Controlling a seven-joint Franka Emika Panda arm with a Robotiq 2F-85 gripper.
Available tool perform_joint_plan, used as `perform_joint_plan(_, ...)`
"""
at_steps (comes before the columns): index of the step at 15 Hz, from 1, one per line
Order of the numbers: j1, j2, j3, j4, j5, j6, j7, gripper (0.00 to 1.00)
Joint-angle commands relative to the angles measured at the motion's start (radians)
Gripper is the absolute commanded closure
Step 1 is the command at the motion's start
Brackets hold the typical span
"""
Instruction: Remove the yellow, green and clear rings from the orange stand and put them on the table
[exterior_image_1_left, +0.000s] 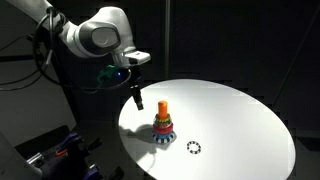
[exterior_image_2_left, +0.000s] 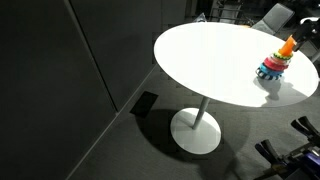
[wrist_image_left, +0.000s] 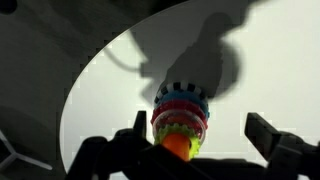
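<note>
Orange stand (exterior_image_1_left: 162, 106) is upright on the round white tabletop (exterior_image_1_left: 240, 110), close to the rim on the side where the robot arm (exterior_image_1_left: 95, 35) is, and all places here are told from that stand. Threaded around its lower part are the rings (exterior_image_1_left: 162, 124), stacked one on another, with one more lying loose on the tabletop. In the wrist view green and yellow bands show just under the stand's tip, a red ring (wrist_image_left: 180, 104) lies below them, then a blue layer, and a black-and-white toothed ring is lowest of all, where the stack meets the white surface. The clear ring I cannot make out in any view.

A black-and-white toothed ring (exterior_image_1_left: 194, 149) lies flat near the stand, apart from it, on the side away from the arm.

The claw (exterior_image_1_left: 137, 102) hangs above the stand and off to the arm's side of it, touching neither stand nor stack. Its jaws are spread wide with nothing between them. In the wrist view the dark fingers (wrist_image_left: 268, 135) frame the stand's tip from either side, well clear of it, and the arm's shadow (wrist_image_left: 205, 55) falls on the tabletop beyond the stand.

In an exterior view the stand sits far over toward the picture's edge, with the tabletop's round pedestal foot (exterior_image_2_left: 195, 130) on the dark floor below
</note>
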Motion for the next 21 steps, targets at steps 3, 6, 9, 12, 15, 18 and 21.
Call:
perform_joint_plan(3,0.002,0.061,-0.051,-0.003,0.031,0.122,-0.013,0.0)
perform_joint_plan(6,0.005,0.062,-0.052,-0.005,0.013,0.11,-0.001,0.0)
perform_joint_plan(9,0.007,0.064,-0.052,-0.005,0.013,0.11,-0.001,0.0)
perform_joint_plan(12,0.009,0.07,-0.054,-0.002,0.022,0.114,-0.01,0.0)
perform_joint_plan(15,0.006,0.096,-0.057,0.01,0.016,0.134,0.003,0.0)
perform_joint_plan(18,0.003,0.125,-0.064,0.019,0.007,0.18,0.015,0.0)
perform_joint_plan(21,0.006,0.162,-0.08,0.028,0.014,0.25,0.014,0.0)
